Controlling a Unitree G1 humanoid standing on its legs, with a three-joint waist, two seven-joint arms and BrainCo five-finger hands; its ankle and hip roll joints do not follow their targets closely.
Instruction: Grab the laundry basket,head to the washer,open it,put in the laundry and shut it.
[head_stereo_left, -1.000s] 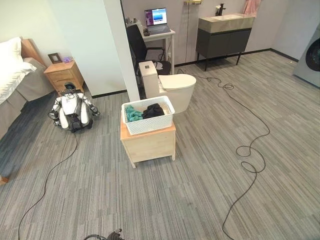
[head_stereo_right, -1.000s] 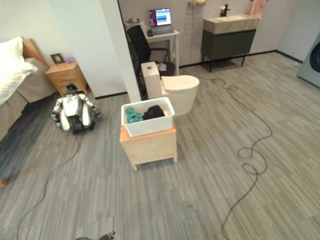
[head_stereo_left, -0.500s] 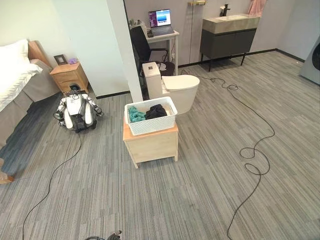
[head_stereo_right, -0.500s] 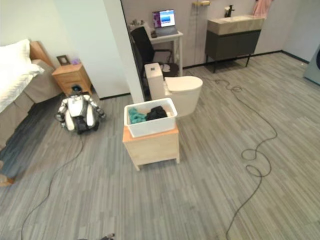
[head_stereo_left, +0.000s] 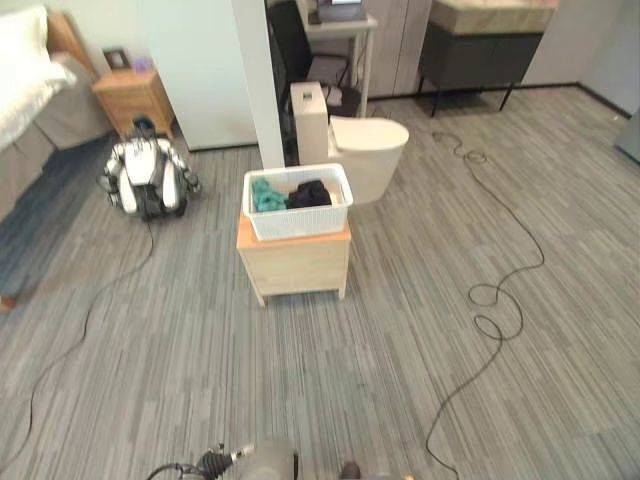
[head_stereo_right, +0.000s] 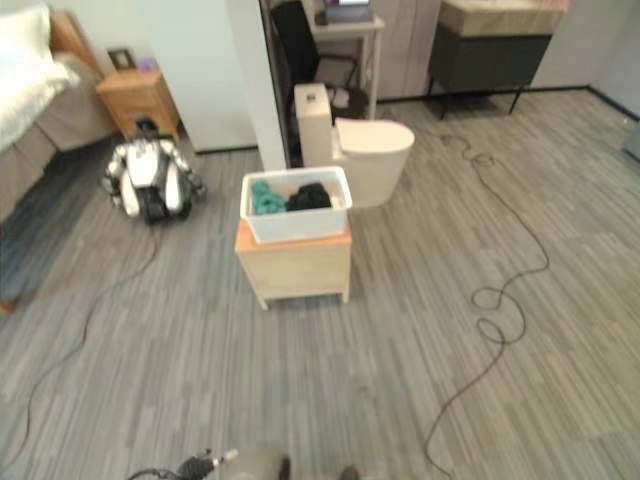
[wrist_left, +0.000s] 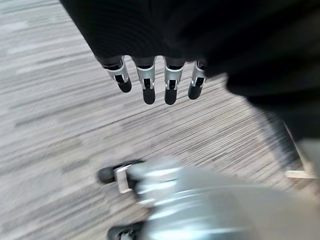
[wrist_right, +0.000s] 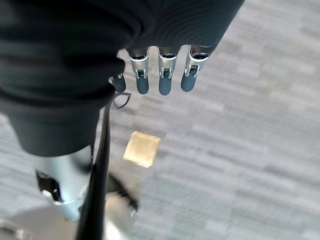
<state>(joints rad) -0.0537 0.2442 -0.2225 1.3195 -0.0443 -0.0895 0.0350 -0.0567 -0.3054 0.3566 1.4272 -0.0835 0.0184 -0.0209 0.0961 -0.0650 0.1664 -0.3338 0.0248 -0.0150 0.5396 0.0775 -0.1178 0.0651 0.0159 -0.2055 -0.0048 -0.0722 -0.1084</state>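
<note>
Fingers of my left hand (wrist_left: 157, 80) and right hand (wrist_right: 160, 75) hang straight and empty over carpet. Ahead, the laundry basket (head_stereo_left: 297, 201) sits on a wooden stand (head_stereo_left: 293, 262), untouched. A loose cable (head_stereo_left: 497, 300) could snag my step; the toilet (head_stereo_left: 358, 155) crowds the basket's far side.

You see a white perforated plastic laundry basket (head_stereo_left: 297, 203) holding teal and black cloth (head_stereo_left: 290, 194), resting on a matt pale-wood cabinet (head_stereo_left: 293, 263); behind it, a glossy smooth toilet (head_stereo_left: 365, 167); underneath, grey streaked flooring (head_stereo_left: 350, 370).
</note>
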